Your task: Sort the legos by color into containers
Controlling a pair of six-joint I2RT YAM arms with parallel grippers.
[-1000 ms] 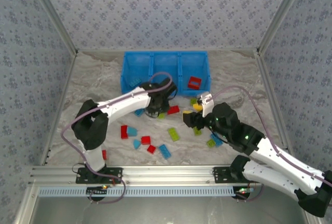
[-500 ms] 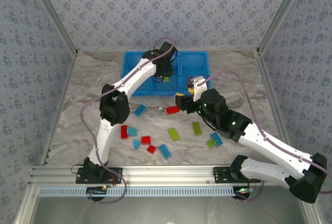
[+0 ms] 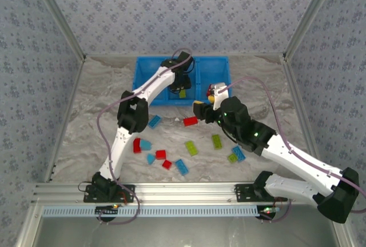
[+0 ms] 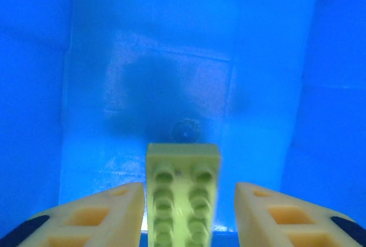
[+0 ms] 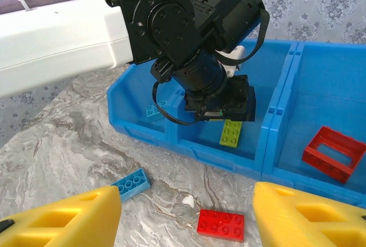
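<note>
The containers are three compartments of one blue bin (image 3: 143,81). My left gripper (image 3: 182,88) hangs over the middle compartment (image 4: 171,87), open. A lime green lego (image 4: 183,195) sits between its fingers, with a clear gap to the right finger (image 4: 269,212). The right wrist view shows this green lego (image 5: 231,132) lying on the bin floor just below the left gripper (image 5: 226,112). My right gripper (image 5: 186,201) is open and empty above the table in front of the bin. Below it lie a red lego (image 5: 221,224) and a light blue one (image 5: 131,183).
A red frame piece (image 5: 333,154) lies in the right compartment and a light blue brick (image 5: 153,110) in the left one. Loose red (image 3: 136,144), blue (image 3: 181,166) and green (image 3: 191,148) bricks are scattered on the marble table nearer the bases.
The left arm swung from over the table to the bin's middle compartment with the green lego, then its jaws parted. The right gripper moved up-left toward the bin front.
</note>
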